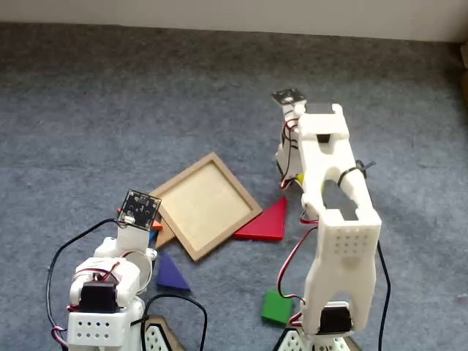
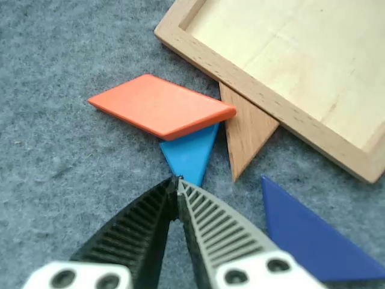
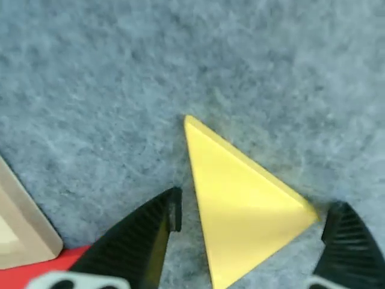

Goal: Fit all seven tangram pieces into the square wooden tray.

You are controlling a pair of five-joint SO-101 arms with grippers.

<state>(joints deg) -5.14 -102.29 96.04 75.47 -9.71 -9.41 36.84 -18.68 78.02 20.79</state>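
We find the tray (image 1: 237, 183) lying flat on the grey counter (image 1: 88, 110) between the two arms, turned corner-on to them, its bare wooden floor showing. Every piece we can see lies outside it. The left pincer (image 2: 176, 183) is clenched on nothing, its tips meeting just above the counter at the point of the light blue triangle (image 2: 189, 153). The orange parallelogram (image 2: 159, 105) lies just beyond, one edge overlapping the broad end of that triangle. Beside both, a tan triangle (image 2: 246, 129) butts against the tray's outer wall; we cannot tell whether it runs underneath. The dark blue triangle (image 2: 307, 238) lies near the left pincer, apart from the tray. The right pincer (image 3: 252, 211) is released, its jaws spread wide to either side of the yellow triangle (image 3: 240, 198), which lies flat on the counter; we see no contact between either finger and the piece. In the high view the right arm stretches out past the tray's far side. The red triangle (image 1: 265, 223) lies on the counter against the tray's corner on the right arm's side. The green piece (image 1: 278, 307) lies well apart from the tray, near the right arm's base.
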